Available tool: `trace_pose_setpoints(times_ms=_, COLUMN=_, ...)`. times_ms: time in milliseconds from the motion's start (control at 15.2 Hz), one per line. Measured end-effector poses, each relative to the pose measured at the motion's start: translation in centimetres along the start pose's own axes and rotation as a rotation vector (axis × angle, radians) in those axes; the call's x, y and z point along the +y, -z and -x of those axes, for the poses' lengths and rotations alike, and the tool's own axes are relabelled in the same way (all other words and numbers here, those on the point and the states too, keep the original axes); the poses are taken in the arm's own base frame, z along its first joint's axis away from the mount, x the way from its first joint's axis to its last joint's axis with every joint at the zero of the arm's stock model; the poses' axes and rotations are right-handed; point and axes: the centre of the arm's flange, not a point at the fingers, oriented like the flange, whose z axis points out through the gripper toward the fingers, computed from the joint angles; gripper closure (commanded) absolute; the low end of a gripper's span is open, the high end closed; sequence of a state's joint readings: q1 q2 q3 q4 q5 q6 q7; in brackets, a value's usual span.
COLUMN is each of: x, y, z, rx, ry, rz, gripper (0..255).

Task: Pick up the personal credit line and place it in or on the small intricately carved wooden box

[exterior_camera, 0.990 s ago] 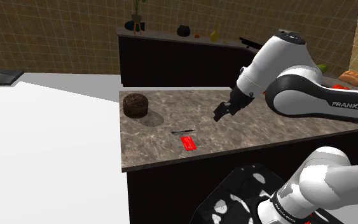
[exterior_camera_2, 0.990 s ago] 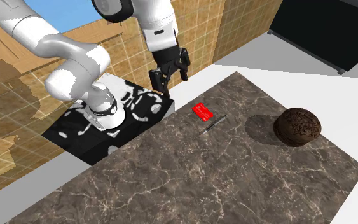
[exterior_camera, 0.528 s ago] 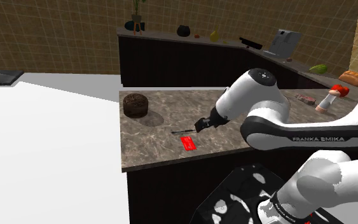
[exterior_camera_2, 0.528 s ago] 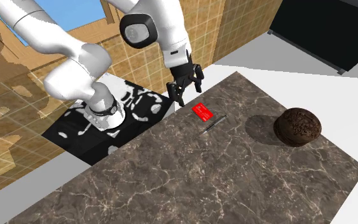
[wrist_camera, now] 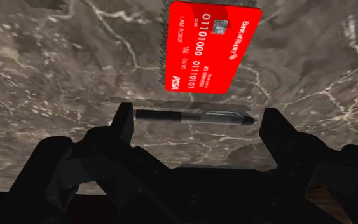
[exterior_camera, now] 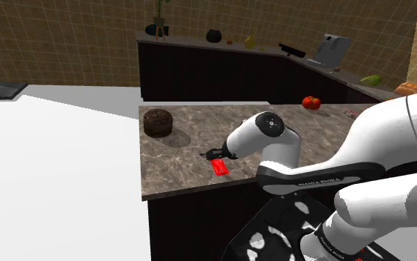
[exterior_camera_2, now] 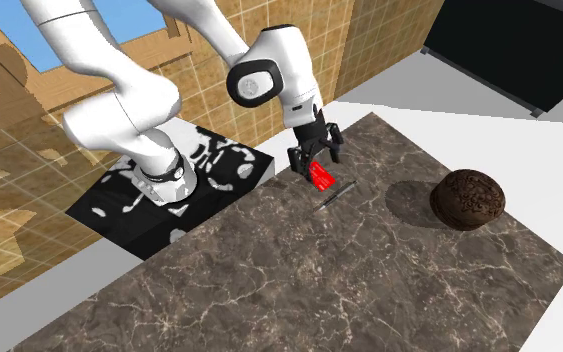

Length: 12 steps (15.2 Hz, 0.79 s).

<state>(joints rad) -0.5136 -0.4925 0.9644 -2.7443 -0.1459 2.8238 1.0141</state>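
My gripper (exterior_camera_2: pixel 315 161) is wide open and empty. A black pen (wrist_camera: pixel 193 116) lies between its fingers, beside the red credit card (wrist_camera: pixel 210 46).

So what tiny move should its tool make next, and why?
Probably slide the tool a little ahead, past the black pen, until its open fingers straddle the red credit card. At present the pen, not the card, lies between the fingers, and the card lies flat on the marble counter just beyond it.
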Motion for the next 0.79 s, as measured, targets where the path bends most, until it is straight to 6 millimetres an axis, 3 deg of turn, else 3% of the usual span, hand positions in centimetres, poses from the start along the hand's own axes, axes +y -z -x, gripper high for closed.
trace_pose_setpoints(times_ms=462, x=-0.3, y=-3.8, z=0.1, rx=0.005, ry=-0.007, rz=-0.001, gripper=0)
trace_pose_setpoints(times_ms=792, x=-0.2, y=-4.1, z=0.1, rx=0.004, ry=-0.007, rz=-0.002, gripper=0)
